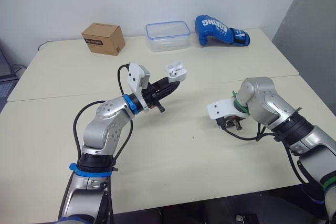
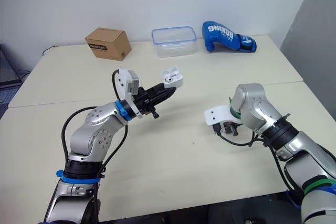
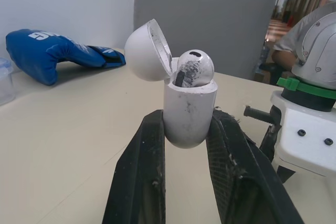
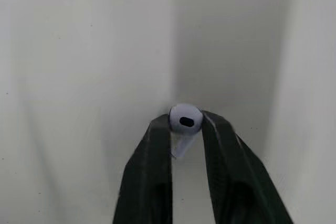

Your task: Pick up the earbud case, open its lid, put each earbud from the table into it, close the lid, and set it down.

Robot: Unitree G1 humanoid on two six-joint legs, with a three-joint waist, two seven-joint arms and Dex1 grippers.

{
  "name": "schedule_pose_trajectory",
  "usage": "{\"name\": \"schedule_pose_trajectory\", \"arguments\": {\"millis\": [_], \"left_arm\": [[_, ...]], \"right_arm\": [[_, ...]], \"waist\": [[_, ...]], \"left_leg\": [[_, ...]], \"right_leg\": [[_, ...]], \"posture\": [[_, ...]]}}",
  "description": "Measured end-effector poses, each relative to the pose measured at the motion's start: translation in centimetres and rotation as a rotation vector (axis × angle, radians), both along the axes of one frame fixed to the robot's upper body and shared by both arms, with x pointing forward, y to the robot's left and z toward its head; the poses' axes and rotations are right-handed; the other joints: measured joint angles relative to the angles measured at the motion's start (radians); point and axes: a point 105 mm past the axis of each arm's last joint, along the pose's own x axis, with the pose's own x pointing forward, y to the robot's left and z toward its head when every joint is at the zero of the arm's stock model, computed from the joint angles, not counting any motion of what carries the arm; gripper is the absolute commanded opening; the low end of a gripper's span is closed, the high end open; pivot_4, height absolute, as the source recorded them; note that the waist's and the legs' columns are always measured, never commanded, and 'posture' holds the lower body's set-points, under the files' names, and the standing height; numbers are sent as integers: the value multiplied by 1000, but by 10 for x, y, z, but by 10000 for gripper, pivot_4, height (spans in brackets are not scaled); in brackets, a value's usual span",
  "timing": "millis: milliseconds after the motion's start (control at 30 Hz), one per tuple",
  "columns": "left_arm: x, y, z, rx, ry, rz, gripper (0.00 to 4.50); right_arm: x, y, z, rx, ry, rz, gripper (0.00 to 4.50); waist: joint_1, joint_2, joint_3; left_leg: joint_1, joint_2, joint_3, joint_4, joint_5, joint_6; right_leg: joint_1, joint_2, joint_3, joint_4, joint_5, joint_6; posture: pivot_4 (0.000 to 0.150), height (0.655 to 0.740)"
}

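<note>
The earbud case point(image 3: 190, 106) sits pinched between the two black fingers of the left claw point(image 1: 176, 82), which is narrowed onto the case's lower body and holds it above the counter point(image 1: 173, 156). The case stands roughly upright in that grip, with its lid point(image 3: 147, 51) swung open and tilted back to one side. One earbud point(image 3: 194, 67) is seated in the case, its rounded head showing above the rim.

The second earbud point(image 4: 185, 119) is clamped at the tips of the right claw point(image 4: 186, 125). Its fingers are closed narrowly on the bud's round head, and the stem runs back between them. This claw points down at the counter, low over it. Whether the bud touches the surface cannot be told. The right claw is well apart from the left claw, off to its right and lower.

Beyond the left claw, along the far edge of the counter, stand a cardboard box point(image 1: 104, 38), a clear container with a blue rim point(image 1: 168, 35) and a blue boxing glove point(image 1: 220, 30).
</note>
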Motion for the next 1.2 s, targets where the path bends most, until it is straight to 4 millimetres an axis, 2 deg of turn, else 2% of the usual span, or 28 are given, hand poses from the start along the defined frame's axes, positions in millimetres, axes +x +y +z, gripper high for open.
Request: {"name": "schedule_pose_trajectory", "arguments": {"millis": [300,433,800,867,1033,1067,1133,1200], "left_arm": [[0,0,-1,0,4,1,7080],[0,0,-2,0,5,2,7080],[0,0,-2,-1,5,2,7080],[0,1,-2,-1,4,4,7080],[0,2,-4,0,11,12,7080],[0,3,-5,0,12,14,7080],[0,3,-5,0,12,15,7080],[0,3,-5,0,12,14,7080]], "right_arm": [[0,0,0,0,2,-1,8144],[0,0,0,1,2,-1,4312],[0,-1,1,38,12,-48,4312],[1,-1,10,116,15,-108,4312],[-2,-6,50,390,-32,-286,4312],[-3,-6,52,423,-37,-302,4312],[0,1,52,575,-57,-380,4312],[6,19,57,804,-67,-467,4312]], "waist": [[0,0,0],[0,0,0],[0,0,0],[1,0,0],[7,0,0],[9,0,0],[8,0,0],[4,0,0]], "left_leg": [[0,0,0,0,0,0],[0,0,0,0,0,0],[0,0,0,0,0,0],[-1,0,0,0,0,0],[-2,0,-1,-1,0,0],[-1,0,-1,-1,0,0],[-1,0,0,0,0,0],[0,0,1,-1,0,0]], "right_leg": [[0,0,0,0,0,0],[0,0,0,0,0,0],[0,0,0,0,0,0],[-1,0,0,0,0,0],[-1,0,0,-2,0,0],[-1,0,0,-1,0,0],[-1,0,0,0,0,0],[-2,0,1,2,0,0]], "posture": [[1500,7400],[1500,7400],[1500,7400],[1500,7400],[1500,7400],[1500,7400],[1500,7400],[1500,7400]]}}
